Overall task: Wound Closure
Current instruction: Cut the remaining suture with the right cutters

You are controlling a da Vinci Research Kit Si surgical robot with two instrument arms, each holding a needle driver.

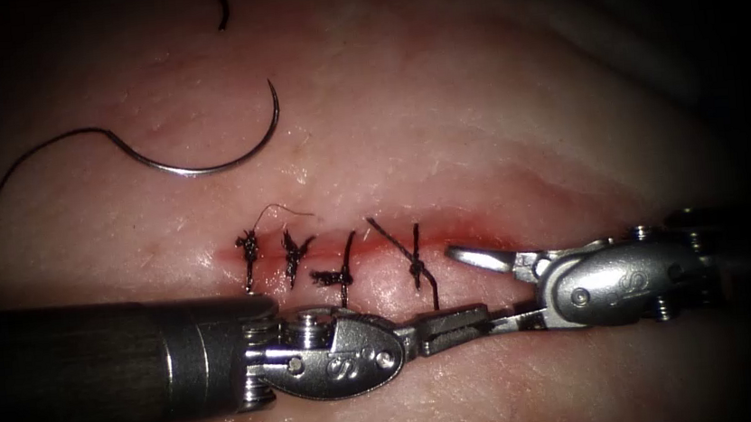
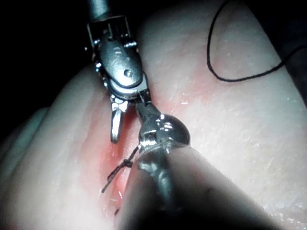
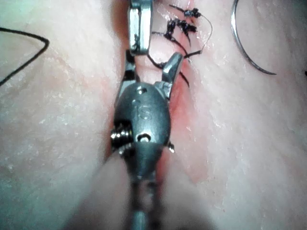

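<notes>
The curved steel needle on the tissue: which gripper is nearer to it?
Left. The left gripper lies below the curved steel needle, across the stitched cut. The right gripper, jaws open, sits farther right. Neither holds it.

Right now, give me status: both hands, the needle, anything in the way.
Right hand open, holding nothing. Left hand shut, apparently empty. Needle lies free on the tissue, above the cut, thread attached. Four stitches in.
</notes>
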